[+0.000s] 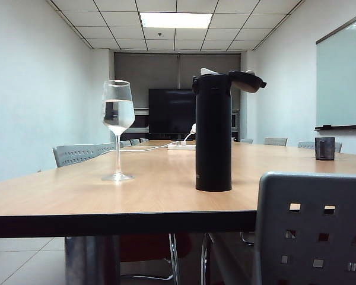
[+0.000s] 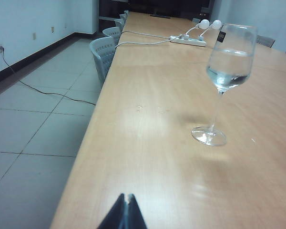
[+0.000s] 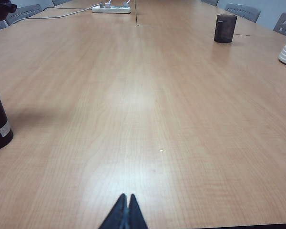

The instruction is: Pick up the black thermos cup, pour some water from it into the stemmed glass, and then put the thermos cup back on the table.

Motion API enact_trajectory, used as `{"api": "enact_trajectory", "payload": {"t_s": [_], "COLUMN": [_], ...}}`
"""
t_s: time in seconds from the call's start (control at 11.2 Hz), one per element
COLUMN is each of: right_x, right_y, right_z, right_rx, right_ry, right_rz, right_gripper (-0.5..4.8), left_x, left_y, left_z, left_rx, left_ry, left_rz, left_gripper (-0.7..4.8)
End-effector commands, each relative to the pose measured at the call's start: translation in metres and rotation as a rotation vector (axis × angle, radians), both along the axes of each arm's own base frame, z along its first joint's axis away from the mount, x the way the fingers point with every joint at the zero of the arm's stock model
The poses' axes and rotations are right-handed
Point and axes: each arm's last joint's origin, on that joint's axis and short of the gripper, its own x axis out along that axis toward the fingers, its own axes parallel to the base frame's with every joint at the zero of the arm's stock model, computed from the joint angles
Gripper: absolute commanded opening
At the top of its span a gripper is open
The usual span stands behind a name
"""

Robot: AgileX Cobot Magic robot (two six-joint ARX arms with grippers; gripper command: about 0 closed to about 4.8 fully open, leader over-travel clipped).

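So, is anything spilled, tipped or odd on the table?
No spill. The thermos and the glass, which holds water, stand upright and apart. Only the thermos lid is flipped open. Both grippers, left and right, are shut, holding nothing.

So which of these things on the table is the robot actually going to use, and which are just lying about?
For the job:
- black thermos cup, lid open
- stemmed glass, already holding some water
- table

Just lying about:
- small dark cup
- power strip
- chairs
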Motion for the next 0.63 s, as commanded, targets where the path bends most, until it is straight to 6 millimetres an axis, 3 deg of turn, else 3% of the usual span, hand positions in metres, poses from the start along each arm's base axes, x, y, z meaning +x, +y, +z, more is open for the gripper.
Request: {"api": "enact_trajectory", "payload": {"t_s": [0.09,0.63], "right_x": [0.0002,0.0002], "right_y": [-0.0001,-0.0001], "right_z": [0.0012,0.0012], "right_rx": [0.003,0.003], "right_ry": [-0.017,-0.017], "right_rz": [-0.002,-0.002], "right_gripper": [0.03,0.03], "left_x": [0.0001,0.0001], "left_y": [-0.0001,-0.0001], "left_z": [0.0009,0.0009], "left_rx": [0.004,-0.003], "left_ry": [-0.011,-0.011], "left_rz": [-0.003,-0.003], "left_gripper": [-0.05,-0.03]}}
